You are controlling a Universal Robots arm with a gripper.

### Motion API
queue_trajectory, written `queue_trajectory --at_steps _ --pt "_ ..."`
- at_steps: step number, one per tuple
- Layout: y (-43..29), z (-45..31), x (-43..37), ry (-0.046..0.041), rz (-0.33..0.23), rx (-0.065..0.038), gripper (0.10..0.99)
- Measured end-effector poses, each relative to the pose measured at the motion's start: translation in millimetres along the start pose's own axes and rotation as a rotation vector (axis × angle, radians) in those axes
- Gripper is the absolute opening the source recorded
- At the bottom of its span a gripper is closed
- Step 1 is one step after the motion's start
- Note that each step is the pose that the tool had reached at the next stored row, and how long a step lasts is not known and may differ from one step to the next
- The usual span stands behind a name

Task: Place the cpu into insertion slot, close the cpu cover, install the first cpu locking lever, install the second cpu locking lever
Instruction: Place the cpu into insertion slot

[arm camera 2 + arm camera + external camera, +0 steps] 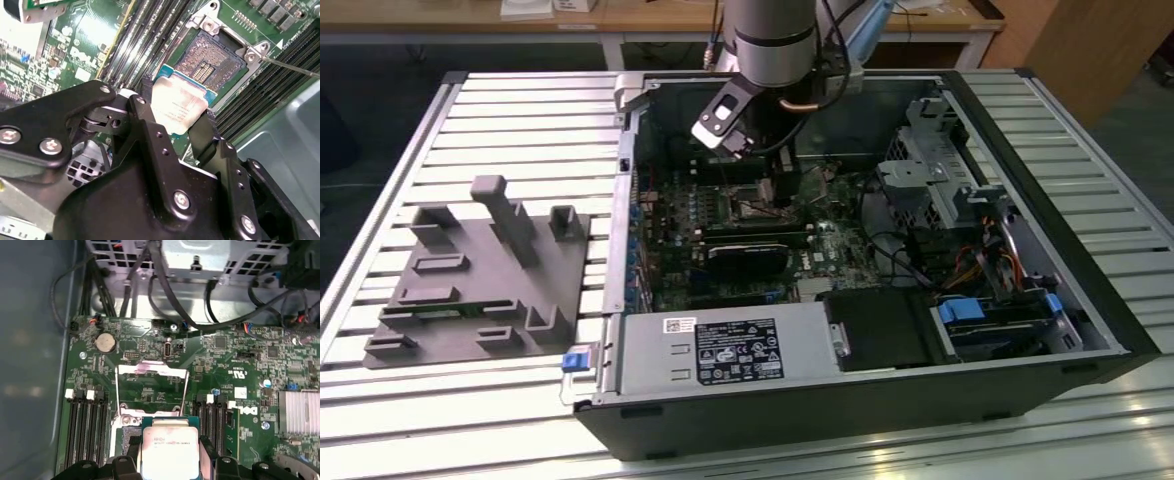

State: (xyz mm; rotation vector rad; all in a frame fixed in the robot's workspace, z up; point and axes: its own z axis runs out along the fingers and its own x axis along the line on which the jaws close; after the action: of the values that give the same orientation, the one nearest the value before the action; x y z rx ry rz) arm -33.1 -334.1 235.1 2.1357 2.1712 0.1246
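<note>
- Silvery-beige, flat and square: the cpu (177, 107) is clamped in the black two-fingered pincer (175, 119), closed onto its edges.
- It hangs just over one edge of the dark, silver-rimmed square insertion slot (212, 57) — not seated.
- Thin silver window-frame cpu cover (152, 371) stands flipped open in the first wrist view.

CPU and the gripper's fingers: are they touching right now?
Touching. The second wrist view shows the gripper shut on the cpu, fingers pressed against opposite edges, no gap.
</note>
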Motion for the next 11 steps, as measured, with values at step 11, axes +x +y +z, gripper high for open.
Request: queue_trajectory --at_steps 11 --pt "-6.7 -0.2 0.2 0.0211 0.013 0.000 0.541"
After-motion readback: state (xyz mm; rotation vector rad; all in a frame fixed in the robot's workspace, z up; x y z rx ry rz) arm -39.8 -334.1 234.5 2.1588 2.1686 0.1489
